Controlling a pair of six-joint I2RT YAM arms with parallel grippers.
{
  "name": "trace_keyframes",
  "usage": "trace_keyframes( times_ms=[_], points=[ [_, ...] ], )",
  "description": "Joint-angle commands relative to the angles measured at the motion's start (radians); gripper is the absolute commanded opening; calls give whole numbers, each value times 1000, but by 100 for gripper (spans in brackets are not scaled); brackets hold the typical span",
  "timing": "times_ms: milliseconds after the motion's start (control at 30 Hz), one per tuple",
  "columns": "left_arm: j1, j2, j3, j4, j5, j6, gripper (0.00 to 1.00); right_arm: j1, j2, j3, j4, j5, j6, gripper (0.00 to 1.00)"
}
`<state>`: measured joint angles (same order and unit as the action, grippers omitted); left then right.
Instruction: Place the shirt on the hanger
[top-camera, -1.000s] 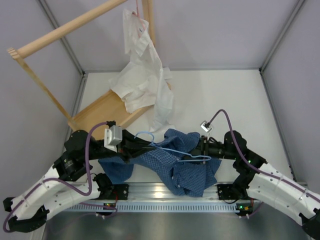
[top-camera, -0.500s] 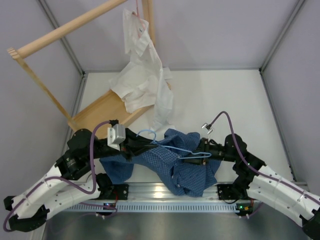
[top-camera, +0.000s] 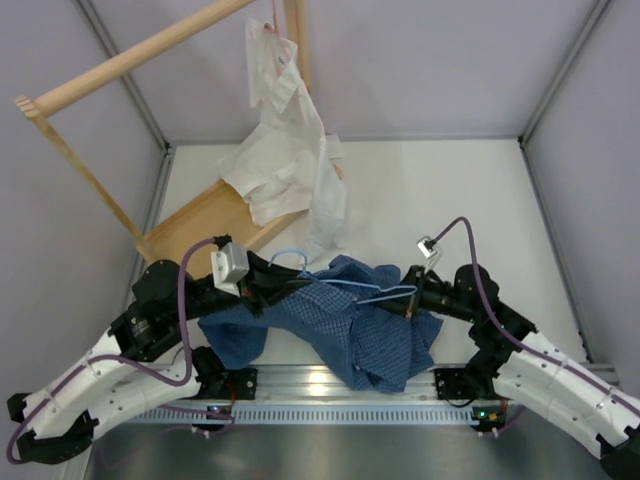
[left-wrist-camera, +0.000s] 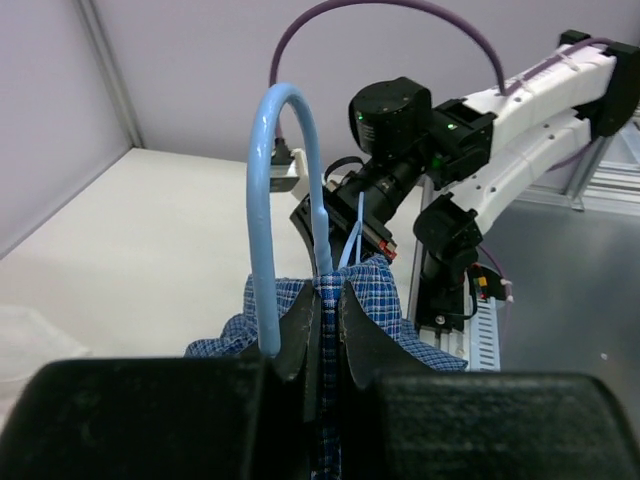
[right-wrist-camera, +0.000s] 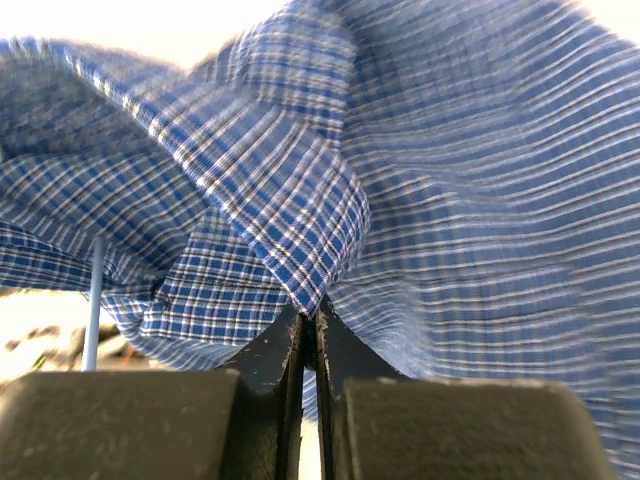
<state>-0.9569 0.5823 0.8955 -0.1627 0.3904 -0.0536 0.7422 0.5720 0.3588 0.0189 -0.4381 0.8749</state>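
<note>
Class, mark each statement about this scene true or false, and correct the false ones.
1. The right gripper is shut on a fold of the checked shirt. True.
2. The hanger is pink. False: it is light blue.
3. The left gripper grips the hanger just below its hook. True.
4. The white shirt lies folded at the table's near edge. False: it hangs from the wooden rack at the far left.
5. The checked shirt hangs on the wooden rack. False: it lies bunched between the two arms.
</note>
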Motion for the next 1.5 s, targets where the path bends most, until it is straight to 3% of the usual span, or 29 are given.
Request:
trace_keyframes(
  times_ms=[0, 367, 567, 767, 967, 1200, 1467],
  points=[
    [0, -24, 25, 13, -137, 3, 0, -76, -9, 107, -158, 91, -106, 0],
    [0, -42, 17, -107, -431, -63, 0, -222, 121, 296, -275, 223, -244, 0],
    [0, -61, 33, -173, -490, -55, 0, -264, 219, 410, -292, 236, -295, 0],
    [0, -33, 46, -189, -553, -64, 0, -264, 275, 534, -309, 184, -356, 0],
    [0, 85, 117, -182, -711, -181, 0, -264, 221, 545, -284, 7, -358, 0],
    [0, 232, 197, -72, -697, -276, 0, -264, 172, 617, -303, -102, -363, 0],
    [0, 287, 174, 318, -561, -304, 0, -213, 117, 546, -209, -258, -283, 0]
  ],
)
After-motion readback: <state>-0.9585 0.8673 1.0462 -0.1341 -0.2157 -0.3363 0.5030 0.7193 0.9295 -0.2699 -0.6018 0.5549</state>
